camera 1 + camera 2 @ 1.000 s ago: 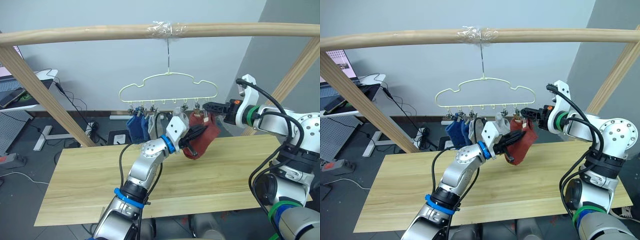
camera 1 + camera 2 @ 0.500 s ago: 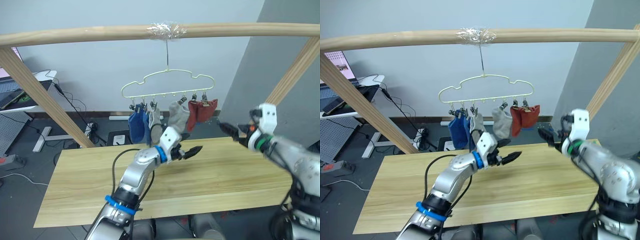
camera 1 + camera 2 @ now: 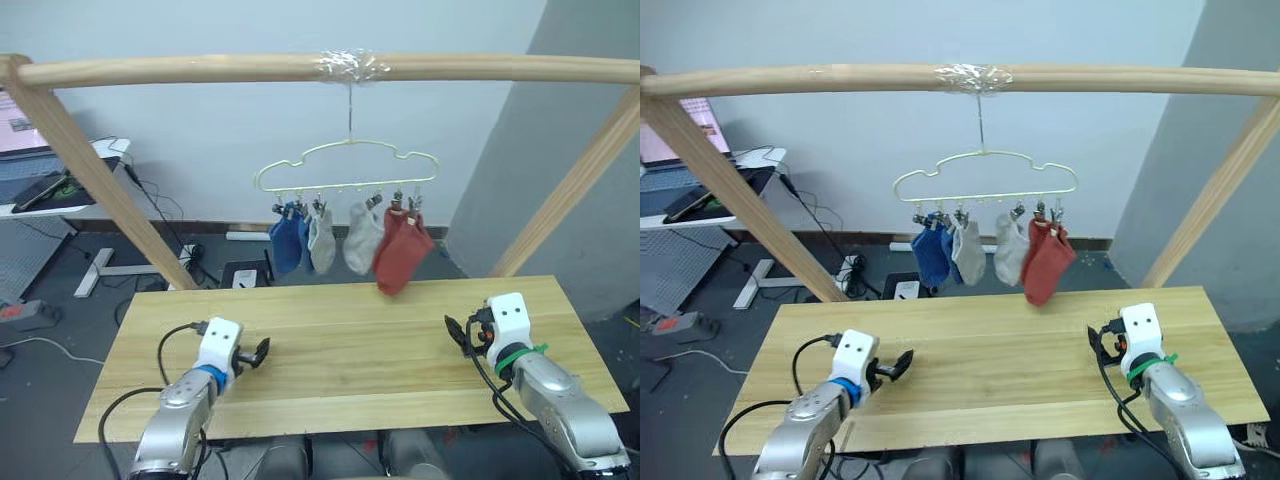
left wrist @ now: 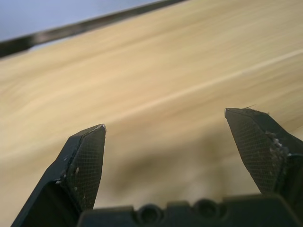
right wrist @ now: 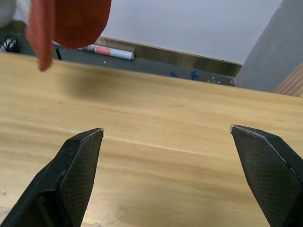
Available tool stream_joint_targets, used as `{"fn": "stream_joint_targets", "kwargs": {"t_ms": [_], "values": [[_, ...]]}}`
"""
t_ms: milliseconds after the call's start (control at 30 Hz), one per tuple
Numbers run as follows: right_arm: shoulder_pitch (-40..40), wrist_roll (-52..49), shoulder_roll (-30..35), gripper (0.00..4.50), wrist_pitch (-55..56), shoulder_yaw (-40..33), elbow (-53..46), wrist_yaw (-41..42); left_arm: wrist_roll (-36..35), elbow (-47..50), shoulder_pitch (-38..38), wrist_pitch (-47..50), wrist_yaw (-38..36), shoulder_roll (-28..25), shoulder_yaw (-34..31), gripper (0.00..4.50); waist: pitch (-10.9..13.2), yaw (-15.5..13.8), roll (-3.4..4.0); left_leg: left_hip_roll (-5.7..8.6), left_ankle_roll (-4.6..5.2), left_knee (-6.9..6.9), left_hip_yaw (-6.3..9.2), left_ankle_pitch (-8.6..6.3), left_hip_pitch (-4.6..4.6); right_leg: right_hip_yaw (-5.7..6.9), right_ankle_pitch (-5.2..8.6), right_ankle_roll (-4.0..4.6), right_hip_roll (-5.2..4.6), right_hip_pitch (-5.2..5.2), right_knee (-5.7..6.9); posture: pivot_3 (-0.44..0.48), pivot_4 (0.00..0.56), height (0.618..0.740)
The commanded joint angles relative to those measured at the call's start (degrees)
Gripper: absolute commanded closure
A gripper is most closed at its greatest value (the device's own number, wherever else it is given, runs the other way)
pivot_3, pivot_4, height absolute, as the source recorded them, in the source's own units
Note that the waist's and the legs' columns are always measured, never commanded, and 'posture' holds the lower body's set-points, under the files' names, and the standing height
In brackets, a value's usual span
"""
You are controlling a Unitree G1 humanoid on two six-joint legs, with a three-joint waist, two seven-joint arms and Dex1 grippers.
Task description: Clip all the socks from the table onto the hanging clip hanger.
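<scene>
The socks (image 3: 345, 240) (blue, grey and rust-red) hang clipped in a row on the clip hanger (image 3: 347, 170) above the table (image 3: 370, 350). Left claw (image 3: 258, 352) and right claw (image 3: 452, 331) hover low over it, fingers spread apart, holding nothing.

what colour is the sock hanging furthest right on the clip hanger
Rust-red sock, at the clip hanger's right end; clearest in the left eye view.

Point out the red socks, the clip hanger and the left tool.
red socks (image 3: 401, 258), left eye view, on the hanging fabric.
clip hanger (image 3: 345, 186), left eye view, on its lower wire.
left tool (image 4: 165, 127), left wrist view, midway between its fingertips.
</scene>
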State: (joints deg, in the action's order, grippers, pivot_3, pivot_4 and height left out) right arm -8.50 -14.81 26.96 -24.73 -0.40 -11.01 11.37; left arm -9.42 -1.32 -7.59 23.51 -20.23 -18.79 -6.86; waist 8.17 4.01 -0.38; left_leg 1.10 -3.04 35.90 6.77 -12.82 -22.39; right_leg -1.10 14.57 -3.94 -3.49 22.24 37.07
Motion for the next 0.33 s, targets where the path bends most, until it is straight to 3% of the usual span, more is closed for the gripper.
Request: {"fn": "stream_joint_targets", "kwargs": {"t_ms": [33, 333], "values": [[-0.8, 2.9, -0.9, 0.00, 4.6, -1.1, 3.8, 0.6, -3.1, 2.6, -1.7, -0.1, -0.3, -0.2, -4.2, 0.02, -0.5, -0.9, -0.05, 0.00, -0.02, 0.00, -0.02, -0.01, 0.01, -0.01, 0.01, 0.01, -0.01, 0.00, -0.02, -0.054, 0.048, 0.740], [0.6, 5.8, -4.9, 0.00, 8.6, -3.9, 10.9, -1.4, -6.7, -0.8, -1.7, 0.8, -1.0, 0.8, -7.4, 0.02, -2.6, -2.0, 0.01, -0.01, -0.03, 0.01, -0.15, -0.01, 0.36, -0.07, 0.11, 0.36, -0.01, -0.22, 0.00, -0.040, 0.001, 0.740]]}}
